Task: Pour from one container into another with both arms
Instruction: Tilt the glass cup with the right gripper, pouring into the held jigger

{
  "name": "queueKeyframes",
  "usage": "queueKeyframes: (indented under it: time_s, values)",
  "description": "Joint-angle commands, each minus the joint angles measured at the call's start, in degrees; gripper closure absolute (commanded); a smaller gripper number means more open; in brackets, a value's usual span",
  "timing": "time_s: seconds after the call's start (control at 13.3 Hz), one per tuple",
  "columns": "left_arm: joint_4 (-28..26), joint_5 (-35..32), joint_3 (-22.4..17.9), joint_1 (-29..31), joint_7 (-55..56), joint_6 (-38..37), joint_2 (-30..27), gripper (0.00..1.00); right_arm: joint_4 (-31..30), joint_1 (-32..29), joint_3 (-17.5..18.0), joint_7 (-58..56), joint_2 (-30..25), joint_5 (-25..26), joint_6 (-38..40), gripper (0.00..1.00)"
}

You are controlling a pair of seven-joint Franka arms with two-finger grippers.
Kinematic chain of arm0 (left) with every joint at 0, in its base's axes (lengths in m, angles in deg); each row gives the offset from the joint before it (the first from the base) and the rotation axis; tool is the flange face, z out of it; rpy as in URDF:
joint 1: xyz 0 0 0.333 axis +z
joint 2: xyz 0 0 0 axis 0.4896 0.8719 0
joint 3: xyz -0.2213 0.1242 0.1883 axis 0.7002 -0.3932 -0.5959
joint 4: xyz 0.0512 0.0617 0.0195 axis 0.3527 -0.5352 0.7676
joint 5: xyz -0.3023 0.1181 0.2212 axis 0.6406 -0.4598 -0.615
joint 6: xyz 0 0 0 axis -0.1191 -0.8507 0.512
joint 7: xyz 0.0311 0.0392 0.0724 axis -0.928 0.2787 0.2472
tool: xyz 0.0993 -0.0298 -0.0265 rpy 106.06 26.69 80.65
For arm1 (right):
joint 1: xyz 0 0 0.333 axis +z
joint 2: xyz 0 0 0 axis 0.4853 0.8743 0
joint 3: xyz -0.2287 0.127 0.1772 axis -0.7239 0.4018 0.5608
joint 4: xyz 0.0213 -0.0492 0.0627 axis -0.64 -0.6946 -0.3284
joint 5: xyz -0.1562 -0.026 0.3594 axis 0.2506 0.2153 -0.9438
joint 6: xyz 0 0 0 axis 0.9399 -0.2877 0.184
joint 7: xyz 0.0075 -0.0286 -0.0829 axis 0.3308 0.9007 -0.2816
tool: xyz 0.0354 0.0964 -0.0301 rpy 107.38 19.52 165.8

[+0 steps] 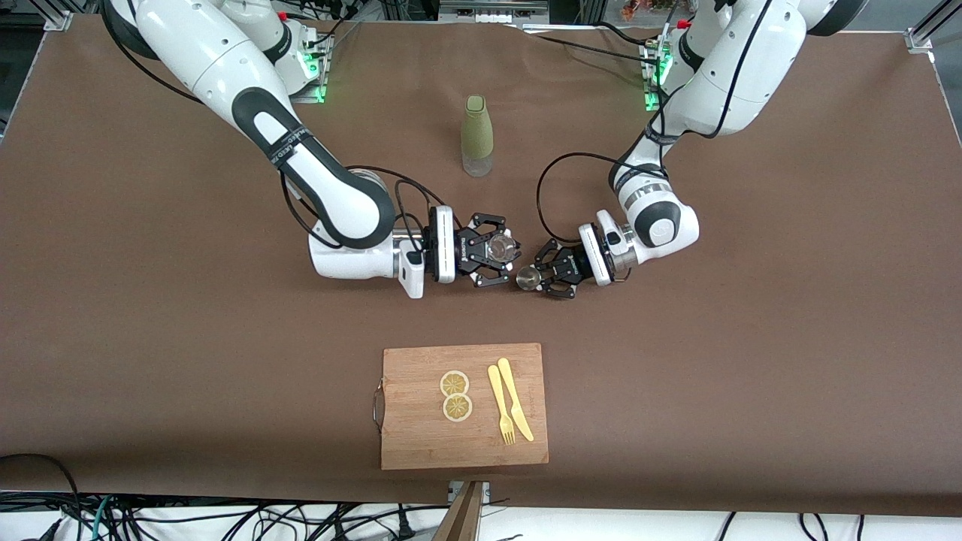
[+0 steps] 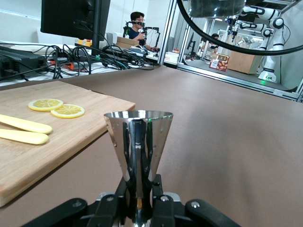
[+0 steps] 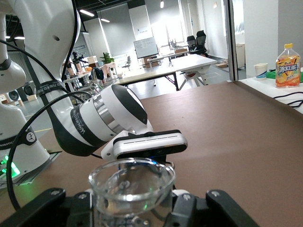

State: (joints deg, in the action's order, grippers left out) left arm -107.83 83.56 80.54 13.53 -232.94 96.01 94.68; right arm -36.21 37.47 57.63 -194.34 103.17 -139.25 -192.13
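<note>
front view: the right gripper [image 1: 502, 259] was closed on a clear glass [image 1: 500, 249] and the left gripper [image 1: 543, 278] was closed on a metal jigger [image 1: 529, 279]. both vessels were upright, mouths up, just beside each other over the middle of the table [image 1: 751, 338]. a green bottle [image 1: 476, 135] stood on the table nearer the arm bases, untouched. a board [image 1: 421, 443] lay nearer the camera, bearing two lemon slices [image 1: 455, 395], a fork [image 1: 500, 406] and a knife [image 1: 515, 398].

left wrist view: the jigger [image 2: 138, 146] was pinched at its narrow waist between the closed fingers [image 2: 124, 201], its cone upright and level. whether it held any liquid could not be told. the board [image 2: 57, 142] with slices [image 2: 57, 107] lay to one side.

right wrist view: the glass [image 3: 131, 184] sat clamped between the fingers [image 3: 189, 208], rim level. it appeared empty. the left arm [image 3: 99, 118] faced it closely.

judged progress: both containers were grasped and brought together, so the pick-up and approach seemed done. no tilt was visible, so the pour itself appeared not yet begun. tilting the glass over the jigger remained.
</note>
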Motion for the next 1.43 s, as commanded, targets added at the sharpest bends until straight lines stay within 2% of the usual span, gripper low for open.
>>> queueKeyframes:
  time_s: [0.0, 0.38, 0.6, 0.98, 1.36]
  values:
    - [-0.04, 3.04, 0.19, -0.03, -2.11, 0.33, -0.22, 1.00, 1.71, 0.97, -0.15, 2.74, 0.26, -0.65, -1.50, 0.95]
    - [0.13, 5.33, 0.27, 0.05, -6.32, 0.50, -0.22, 1.00, 1.71, 2.02, -0.15, 3.45, 0.35, -0.92, -3.17, 0.95]
    - [0.83, 8.13, 1.50, 0.05, -6.85, 2.94, -0.30, 1.00, 2.85, 4.04, -0.68, 9.23, 0.35, -0.04, -6.51, 0.95]
    - [0.75, 13.23, 3.34, 0.05, -12.02, 4.37, -0.22, 1.00, 4.26, 10.89, -8.49, 16.71, 0.44, 1.80, -7.57, 0.95]
    - [-0.66, 17.28, 5.55, 0.58, -18.52, 4.02, -0.13, 1.00, 6.10, 10.99, -8.94, 18.64, 1.23, 1.89, -7.57, 0.95]
